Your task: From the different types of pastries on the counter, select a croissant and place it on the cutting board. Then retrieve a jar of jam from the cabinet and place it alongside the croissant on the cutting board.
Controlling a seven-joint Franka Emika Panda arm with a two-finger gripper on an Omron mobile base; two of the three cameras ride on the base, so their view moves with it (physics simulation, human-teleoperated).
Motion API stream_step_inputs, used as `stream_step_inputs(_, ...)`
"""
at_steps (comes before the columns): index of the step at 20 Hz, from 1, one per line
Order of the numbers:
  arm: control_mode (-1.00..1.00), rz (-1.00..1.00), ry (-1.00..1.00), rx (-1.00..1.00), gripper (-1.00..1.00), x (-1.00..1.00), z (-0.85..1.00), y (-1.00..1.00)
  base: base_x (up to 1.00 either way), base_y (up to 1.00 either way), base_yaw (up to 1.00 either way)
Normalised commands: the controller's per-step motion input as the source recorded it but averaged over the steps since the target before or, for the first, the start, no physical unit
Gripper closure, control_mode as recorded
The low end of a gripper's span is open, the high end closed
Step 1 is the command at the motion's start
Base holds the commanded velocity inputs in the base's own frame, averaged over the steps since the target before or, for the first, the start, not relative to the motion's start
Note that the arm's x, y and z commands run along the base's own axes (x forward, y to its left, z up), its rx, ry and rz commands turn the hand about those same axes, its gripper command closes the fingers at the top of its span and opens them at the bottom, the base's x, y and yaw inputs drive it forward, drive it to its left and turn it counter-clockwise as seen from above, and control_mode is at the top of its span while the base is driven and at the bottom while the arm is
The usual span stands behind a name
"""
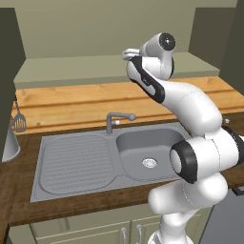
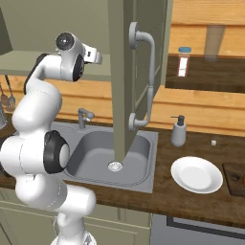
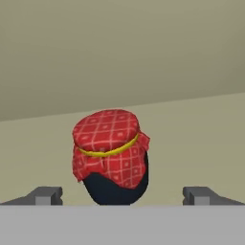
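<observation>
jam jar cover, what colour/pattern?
Red cloth with a white lattice check, tied by a yellow band, on the jar of jam; hand view.

The jar [image 3: 111, 155] is being carried by the pale shelf [image 3: 201, 139] of the cabinet [image 1: 102, 28], standing upright on it. The counter [image 2: 165, 189] is being occupied by a steel sink [image 1: 95, 159] with a faucet [image 1: 114, 120] at its back edge. To the right, a soap dispenser [image 2: 178, 131], a white plate [image 2: 196, 174] and a small white bit [image 2: 213, 142] are being borne on the wood. A corner of the board [image 2: 234, 178] is being shown just beside the plate.
</observation>
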Motion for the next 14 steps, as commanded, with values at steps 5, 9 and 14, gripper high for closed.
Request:
stream_step_inputs(5, -1.00, 0.00, 0.00, 0.00, -1.00, 0.02, 0.00, 0.04, 0.00, 0.00, 0.00)
stream_step_inputs(9, -1.00, 0.00, 0.00, 0.00, -1.00, -0.01, 0.00, 0.10, 0.00, 0.00, 0.00)
stream_step_inputs(14, -1.00, 0.00, 0.00, 0.00, -1.00, 0.13, 0.00, 0.00, 0.00, 0.00, 0.00)
